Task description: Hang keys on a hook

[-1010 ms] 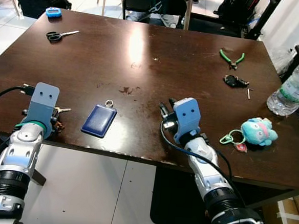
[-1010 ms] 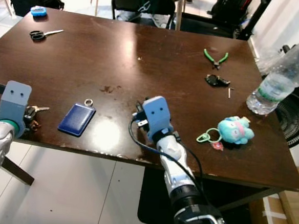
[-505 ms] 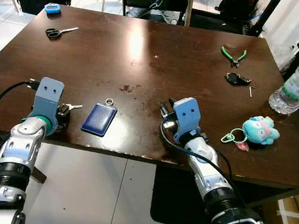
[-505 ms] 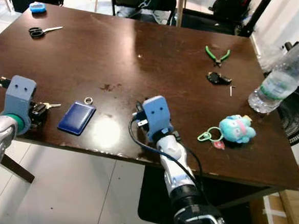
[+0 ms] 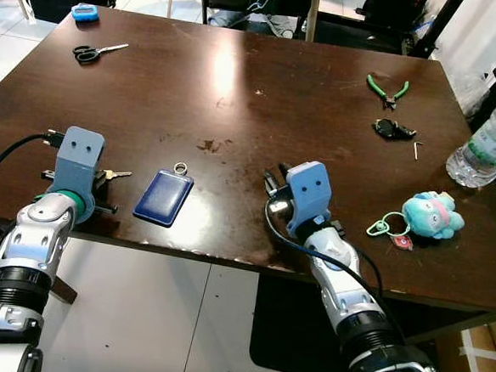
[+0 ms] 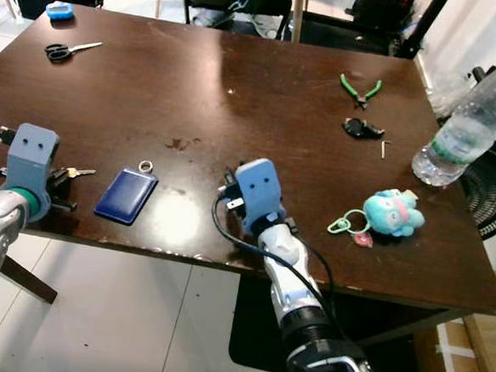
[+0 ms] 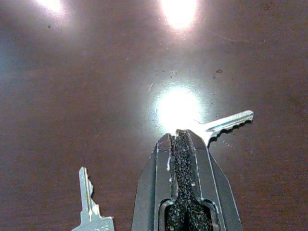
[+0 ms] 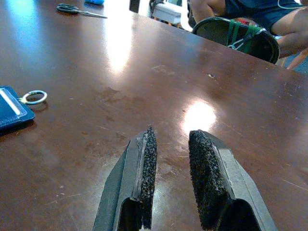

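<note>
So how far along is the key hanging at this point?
Early. The left gripper has shut on one key at the table's near left edge; whether it is lifted I cannot tell. The right gripper rests open and empty. Carrying and hooking the keys remain.

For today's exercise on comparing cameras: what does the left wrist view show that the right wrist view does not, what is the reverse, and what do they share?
Left wrist alone: the left pincer shut, a key poking out beside its tip, and a second key lying apart. Right wrist alone: the right pincer open over bare wood, the blue card holder with its ring, scissors and a chair. Both: the dark brown table with glare spots.
</note>
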Tool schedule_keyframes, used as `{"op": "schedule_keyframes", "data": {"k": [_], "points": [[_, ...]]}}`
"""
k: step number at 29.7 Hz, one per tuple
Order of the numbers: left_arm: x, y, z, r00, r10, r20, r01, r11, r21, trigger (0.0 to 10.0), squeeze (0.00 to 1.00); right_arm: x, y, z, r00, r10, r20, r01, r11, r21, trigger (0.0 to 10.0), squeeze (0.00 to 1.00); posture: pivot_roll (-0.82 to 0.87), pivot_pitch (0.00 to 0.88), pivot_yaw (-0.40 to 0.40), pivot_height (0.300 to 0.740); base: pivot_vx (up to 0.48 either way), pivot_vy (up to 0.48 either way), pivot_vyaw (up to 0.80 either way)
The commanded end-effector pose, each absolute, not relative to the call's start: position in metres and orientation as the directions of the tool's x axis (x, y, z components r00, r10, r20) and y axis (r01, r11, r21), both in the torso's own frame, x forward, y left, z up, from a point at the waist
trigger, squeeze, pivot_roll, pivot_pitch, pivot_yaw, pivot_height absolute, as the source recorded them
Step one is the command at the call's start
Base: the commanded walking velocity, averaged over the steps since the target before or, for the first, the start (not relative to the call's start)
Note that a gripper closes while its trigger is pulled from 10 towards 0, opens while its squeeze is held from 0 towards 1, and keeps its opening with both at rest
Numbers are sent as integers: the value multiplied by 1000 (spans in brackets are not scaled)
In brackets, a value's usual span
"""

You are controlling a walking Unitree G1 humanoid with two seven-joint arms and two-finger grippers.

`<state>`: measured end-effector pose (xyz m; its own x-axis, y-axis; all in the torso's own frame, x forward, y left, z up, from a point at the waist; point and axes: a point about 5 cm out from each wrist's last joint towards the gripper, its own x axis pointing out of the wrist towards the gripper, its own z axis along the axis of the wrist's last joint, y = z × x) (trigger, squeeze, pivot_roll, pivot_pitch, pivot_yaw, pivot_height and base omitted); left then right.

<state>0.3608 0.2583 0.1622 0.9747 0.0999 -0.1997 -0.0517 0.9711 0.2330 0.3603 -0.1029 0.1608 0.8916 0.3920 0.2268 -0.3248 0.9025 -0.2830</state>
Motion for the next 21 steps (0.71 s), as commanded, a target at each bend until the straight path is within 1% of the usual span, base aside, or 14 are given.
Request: {"op": "schedule_keyframes", "data": {"k": [1, 2, 3, 4, 5, 6, 8, 10, 13, 14, 16, 19, 21], "points": [[359, 260, 161, 978, 96, -188, -55, 975, 216, 0, 0, 361, -102, 159, 897, 385, 220, -322, 907, -272, 10000, 0, -16, 169, 63, 740, 0, 0, 0], [358, 255, 171, 991, 68, -117, -44, 981, 191, 5529, 0, 361, -102, 158, 897, 384, 219, -322, 907, -272, 10000, 0, -16, 161, 65, 740, 0, 0, 0], [357, 251, 178, 997, 48, -66, -36, 984, 176, 5529, 0, 361, -102, 158, 897, 384, 219, -322, 907, -272, 10000, 0, -16, 161, 65, 740, 0, 0, 0], [357, 251, 178, 997, 48, -66, -36, 984, 176, 5529, 0, 361, -102, 158, 897, 384, 219, -322, 907, -272, 10000, 0, -16, 161, 65, 740, 0, 0, 0], [347, 234, 204, 994, 14, 107, -31, 987, 155, 10000, 0, 360, -101, 156, 897, 385, 217, -323, 907, -271, 10000, 0, -25, 141, 64, 740, 0, 0, 0], [347, 234, 204, 994, 14, 107, -31, 987, 155, 10000, 0, 360, -101, 156, 897, 385, 217, -323, 907, -271, 10000, 0, -25, 141, 64, 740, 0, 0, 0], [334, 217, 220, 978, -25, 207, -13, 984, 178, 10000, 0, 359, -101, 155, 897, 386, 216, -325, 906, -271, 10000, 0, -23, 133, 61, 740, 0, 0, 0], [334, 217, 220, 978, -25, 207, -13, 984, 178, 10000, 0, 359, -101, 155, 897, 386, 216, -325, 906, -271, 10000, 0, -23, 133, 61, 740, 0, 0, 0], [311, 173, 238, 952, -113, 285, 49, 974, 221, 10000, 0, 358, -100, 152, 897, 389, 211, -329, 905, -269, 10000, 0, -15, 114, 62, 740, 0, 0, 0], [307, 165, 240, 948, -121, 294, 55, 973, 224, 10000, 0, 358, -100, 152, 897, 390, 209, -330, 905, -270, 10000, 0, -16, 113, 61, 740, 0, 0, 0], [306, 162, 241, 947, -124, 297, 56, 973, 226, 10000, 0, 358, -99, 151, 897, 391, 208, -331, 904, -270, 10000, 0, -16, 113, 61, 740, 0, 0, 0], [300, 151, 253, 931, -102, 351, 54, 988, 145, 10000, 0, 359, -99, 151, 897, 391, 207, -331, 904, -270, 10000, 0, -15, 102, 64, 740, 0, 0, 0], [298, 147, 256, 926, -113, 361, 67, 988, 140, 10000, 0, 359, -99, 151, 897, 390, 206, -331, 904, -271, 10000, 0, -14, 100, 64, 740, 0, 0, 0]]}}
